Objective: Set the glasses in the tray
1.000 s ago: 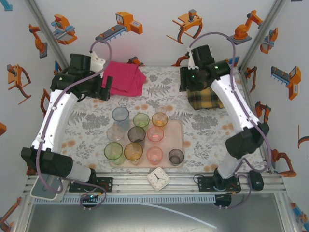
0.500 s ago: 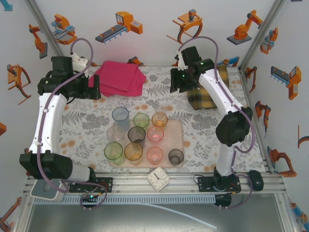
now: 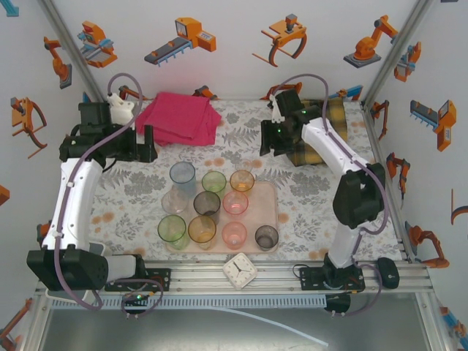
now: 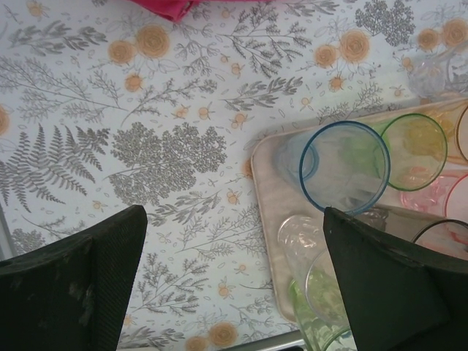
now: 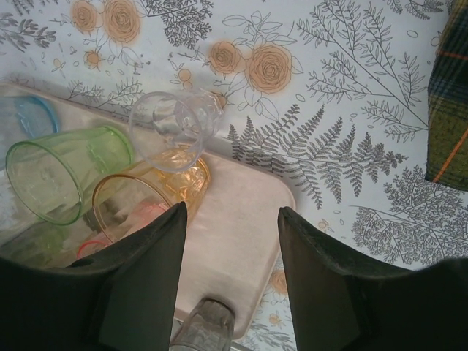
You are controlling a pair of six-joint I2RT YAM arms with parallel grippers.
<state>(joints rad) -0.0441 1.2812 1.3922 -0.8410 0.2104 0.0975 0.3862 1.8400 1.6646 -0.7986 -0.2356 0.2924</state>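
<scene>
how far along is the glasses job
Nearly done: most glasses stand on the tray. Nothing is in hand: the left hand and right hand are open and empty. Remaining: one clear glass on the tablecloth just beyond the tray's far edge.

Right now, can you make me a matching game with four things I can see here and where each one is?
Things:
1. tall blue see-through glass tumbler
2. short smoky grey glass tumbler
3. bright pink folded cloth
4. small white square clock

Places:
A. at the near edge, in front of the pale-pink rectangular tray
B. the tray's near right corner
C. far left of the flower-patterned table
D. the tray's far left corner

Pairs: 1-D, 2-B, 3-C, 4-A.
</scene>
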